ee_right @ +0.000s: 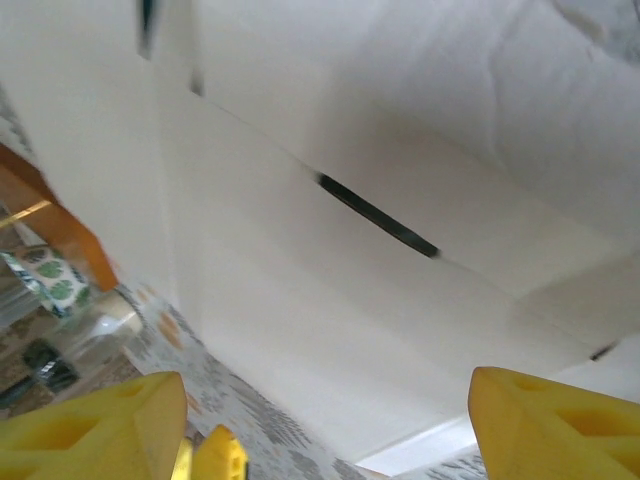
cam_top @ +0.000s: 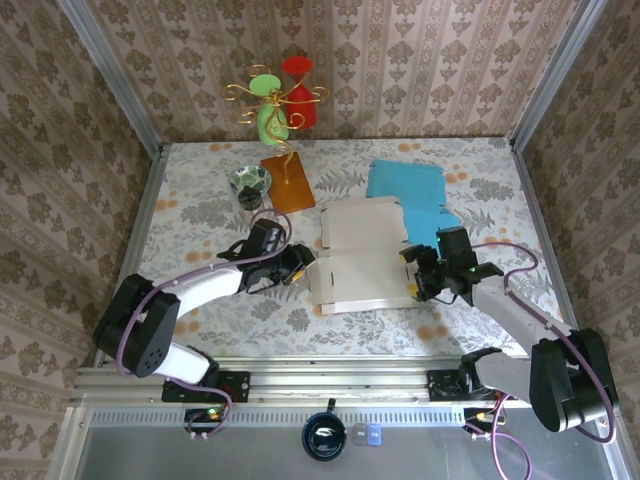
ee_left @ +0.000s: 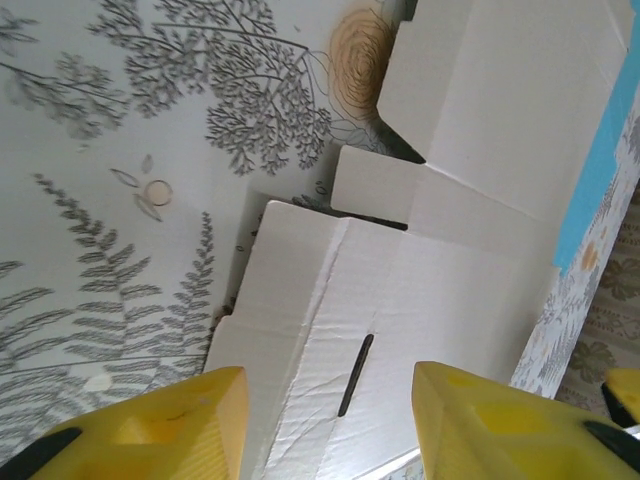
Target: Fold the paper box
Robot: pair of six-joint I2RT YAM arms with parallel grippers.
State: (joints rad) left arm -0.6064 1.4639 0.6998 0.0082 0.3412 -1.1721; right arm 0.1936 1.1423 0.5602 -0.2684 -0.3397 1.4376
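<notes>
Looks like we're early: box [cam_top: 365, 262] mostly flat mid-frame, left gripper [cam_top: 298, 265] and right gripper [cam_top: 412, 272] both gaping, empty; next, probably raise a flap.

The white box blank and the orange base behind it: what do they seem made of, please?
The white flat box blank looks like matte thin cardboard: score lines, cut slots, tabs. The orange rectangular base could be wood or plastic; too small to tell.
</notes>
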